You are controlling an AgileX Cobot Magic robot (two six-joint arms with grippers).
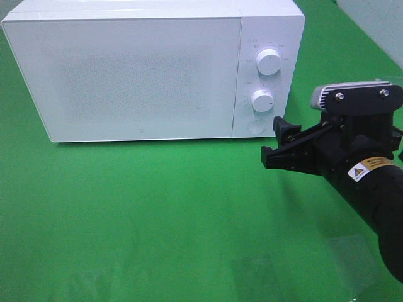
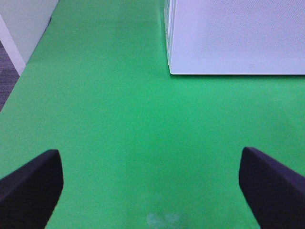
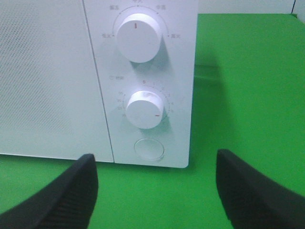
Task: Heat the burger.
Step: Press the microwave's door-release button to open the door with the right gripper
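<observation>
The burger is out of view. A white microwave (image 1: pixel 138 69) stands at the back of the green table with its door closed. My right gripper (image 1: pixel 275 141) hovers just in front of the control panel, open, with nothing between its fingers. The right wrist view looks between the gripper's (image 3: pixel 155 191) black fingertips at the upper knob (image 3: pixel 139 36), the lower knob (image 3: pixel 145 109) and the round button (image 3: pixel 149 149) under them. My left gripper (image 2: pixel 152 186) is open over bare green cloth, with the microwave's corner (image 2: pixel 238 38) ahead of it.
The green cloth (image 1: pixel 157 220) covers the table in front of the microwave. A pale wall or cabinet edge (image 2: pixel 24 24) borders the cloth beyond the microwave's side. The left arm does not show in the exterior high view.
</observation>
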